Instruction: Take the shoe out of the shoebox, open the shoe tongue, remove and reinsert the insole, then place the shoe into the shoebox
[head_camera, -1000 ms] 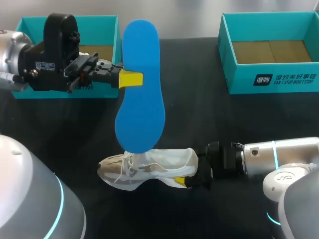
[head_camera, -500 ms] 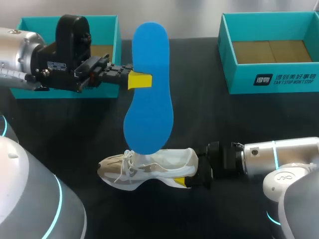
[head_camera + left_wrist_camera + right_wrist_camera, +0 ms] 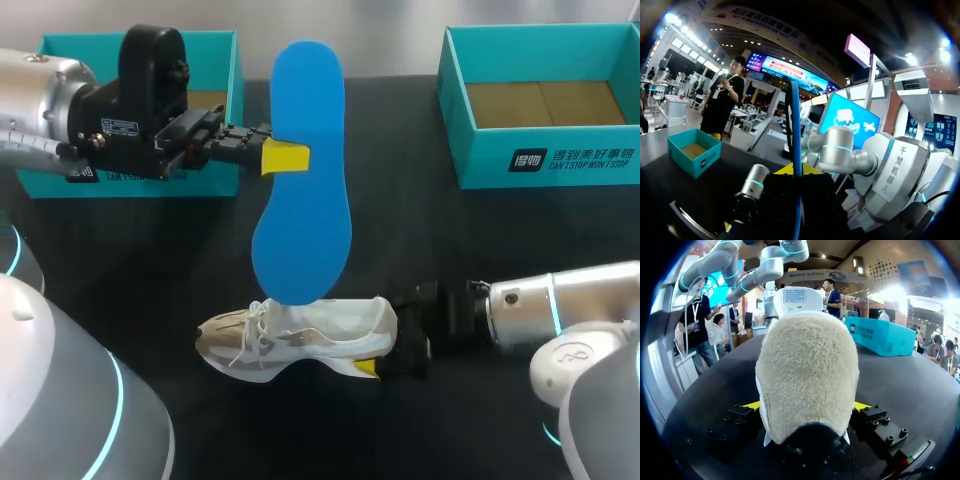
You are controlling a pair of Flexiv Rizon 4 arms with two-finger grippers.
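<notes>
The left gripper [image 3: 796,169] clamps the blue insole [image 3: 795,130] upright and edge-on, a teal shoebox [image 3: 692,157] beside it at the table's [image 3: 715,190] edge.

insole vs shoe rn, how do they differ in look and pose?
Colour: the insole is bright blue, the shoe cream-white. Pose: the insole hangs on end in the air, the shoe rests on the table. Grip: the left pincer holds the insole at mid-length, the right pincer holds the shoe at the heel. Shared: each is clamped by one pincer.
</notes>
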